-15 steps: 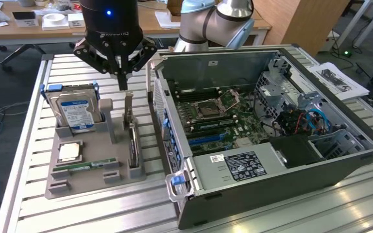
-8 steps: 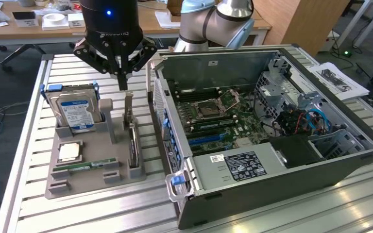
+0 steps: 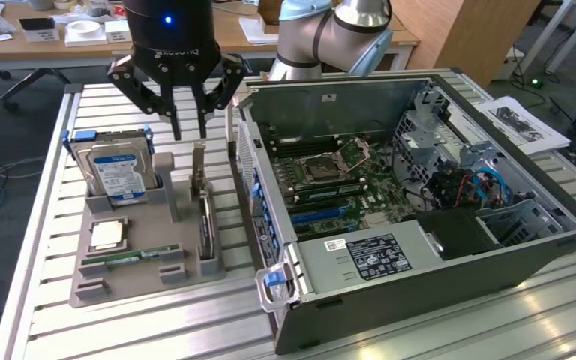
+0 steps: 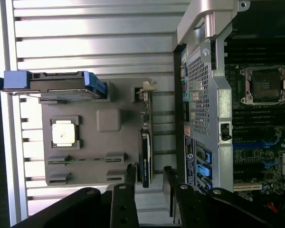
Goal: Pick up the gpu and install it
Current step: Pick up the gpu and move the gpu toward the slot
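Gpu (image 3: 205,214) stands on edge in the tray (image 3: 138,262). Fingers (image 3: 176,112) hang open and empty just above it, so an off-centre pinch could tip it sideways.

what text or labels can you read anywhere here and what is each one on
"ROBOTIQ", seen upside down, on the body of the end effector.
Blue label on the hard drive: print too small to read.
Black sticker on the metal box inside the computer case: too small to read.
Printed sheet at the exterior view's right: too blurred to read.
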`<action>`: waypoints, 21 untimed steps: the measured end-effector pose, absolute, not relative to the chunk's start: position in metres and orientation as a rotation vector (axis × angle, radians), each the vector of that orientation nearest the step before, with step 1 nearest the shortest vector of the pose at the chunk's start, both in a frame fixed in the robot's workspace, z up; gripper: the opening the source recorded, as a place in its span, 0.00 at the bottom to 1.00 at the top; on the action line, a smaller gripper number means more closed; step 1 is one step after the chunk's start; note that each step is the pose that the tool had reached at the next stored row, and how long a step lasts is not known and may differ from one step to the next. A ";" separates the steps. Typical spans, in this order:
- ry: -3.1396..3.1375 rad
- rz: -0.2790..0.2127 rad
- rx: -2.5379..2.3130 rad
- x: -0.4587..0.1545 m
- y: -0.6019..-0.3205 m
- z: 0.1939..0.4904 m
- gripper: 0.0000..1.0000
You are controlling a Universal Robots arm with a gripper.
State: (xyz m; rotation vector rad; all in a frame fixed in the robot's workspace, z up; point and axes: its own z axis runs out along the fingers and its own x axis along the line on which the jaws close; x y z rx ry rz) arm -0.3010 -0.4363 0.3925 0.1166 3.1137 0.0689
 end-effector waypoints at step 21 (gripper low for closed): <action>3.114 0.072 0.117 -0.301 -0.436 0.370 0.47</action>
